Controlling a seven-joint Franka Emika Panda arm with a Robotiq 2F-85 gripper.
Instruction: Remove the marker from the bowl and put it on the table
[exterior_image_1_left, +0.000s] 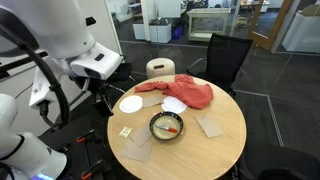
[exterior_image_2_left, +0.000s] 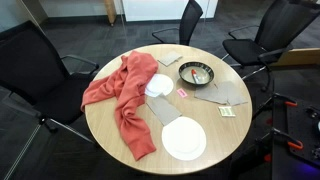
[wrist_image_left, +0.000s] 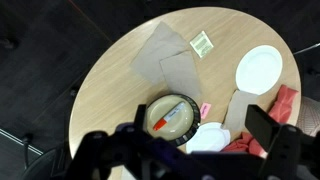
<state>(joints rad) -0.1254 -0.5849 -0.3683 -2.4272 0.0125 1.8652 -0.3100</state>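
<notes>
A dark-rimmed bowl (exterior_image_1_left: 153, 123) (exterior_image_2_left: 184, 72) (wrist_image_left: 194, 117) stands on the round wooden table (exterior_image_1_left: 225, 145) (exterior_image_2_left: 110, 130) (wrist_image_left: 110, 75). An orange-capped marker (exterior_image_1_left: 171, 129) (exterior_image_2_left: 198, 74) (wrist_image_left: 163, 117) lies inside it. In the wrist view my gripper (wrist_image_left: 200, 122) is open and empty, high above the table, with its dark fingers spread either side of the bowl. In an exterior view the gripper (exterior_image_1_left: 100, 92) hangs at the table's left edge, well clear of the bowl.
A red cloth (exterior_image_1_left: 185, 92) (exterior_image_2_left: 120, 100), two white plates, grey sheets (exterior_image_1_left: 210, 125) (wrist_image_left: 165, 60) and a yellow note (exterior_image_2_left: 227, 111) (wrist_image_left: 202, 42) lie on the table. Black chairs (exterior_image_1_left: 225, 55) (exterior_image_2_left: 30, 60) surround it.
</notes>
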